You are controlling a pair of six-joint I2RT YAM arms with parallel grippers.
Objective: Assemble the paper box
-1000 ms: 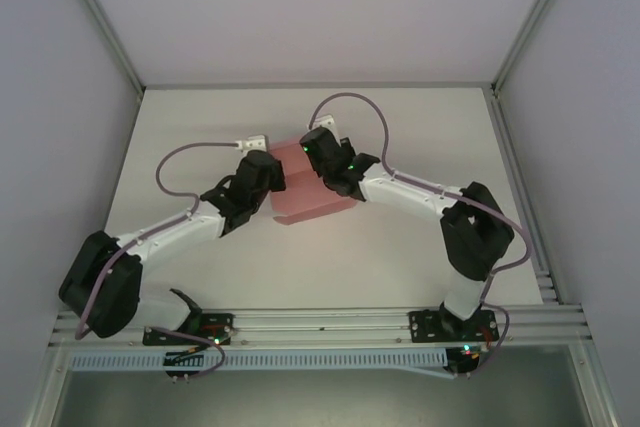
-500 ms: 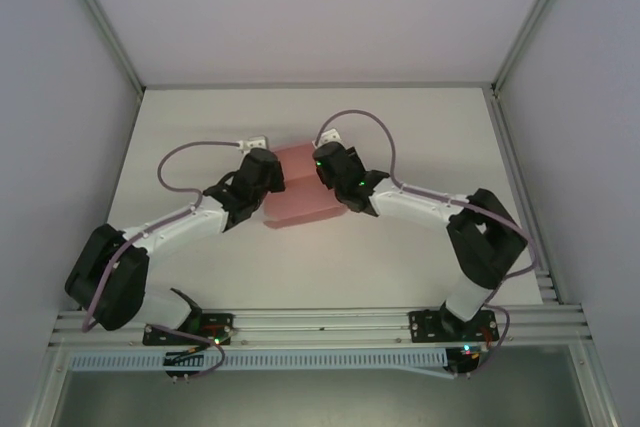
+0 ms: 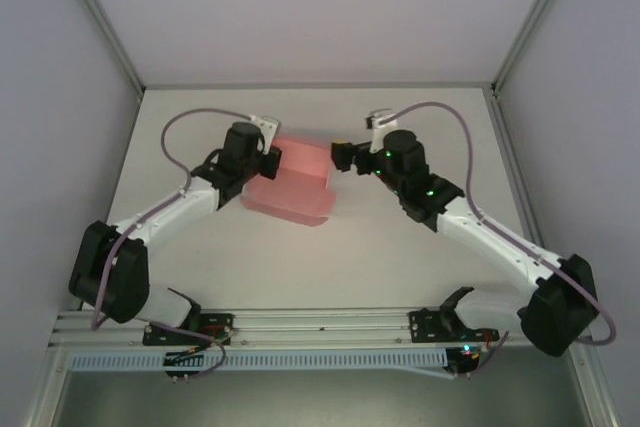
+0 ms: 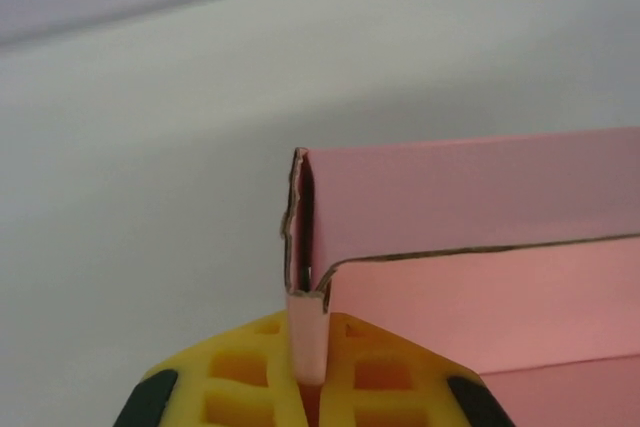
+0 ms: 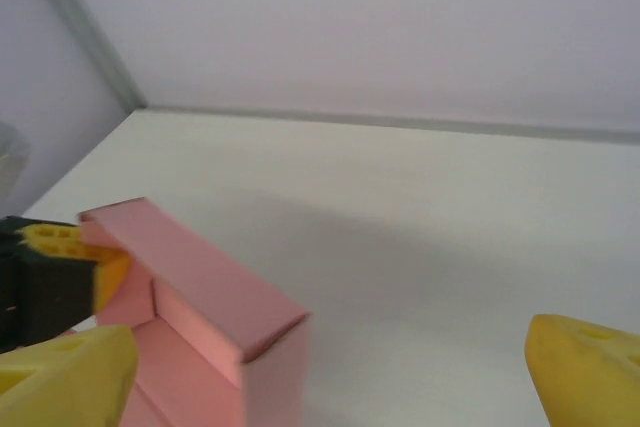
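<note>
Paper box (image 3: 290, 192): pink and half-formed, at mid-tabletop (image 3: 400, 247) between the two arms.
Left pincer (image 4: 308, 367): clenched on a thin upright side flap (image 4: 305, 322) at the box's corner.
Right pincer (image 3: 340, 157): released, fingers spread wide, near the box's other end and apart from it.
Handling: probably very light thin card that creases easily and slides on the smooth tabletop.
Hold: pinch edges or flaps close to a crease. Squeezing the walls would likely crush them.

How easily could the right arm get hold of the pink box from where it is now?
Probably easily: the right gripper is open, facing the box with nothing between, and the left gripper pinches only its opposite edge.
</note>
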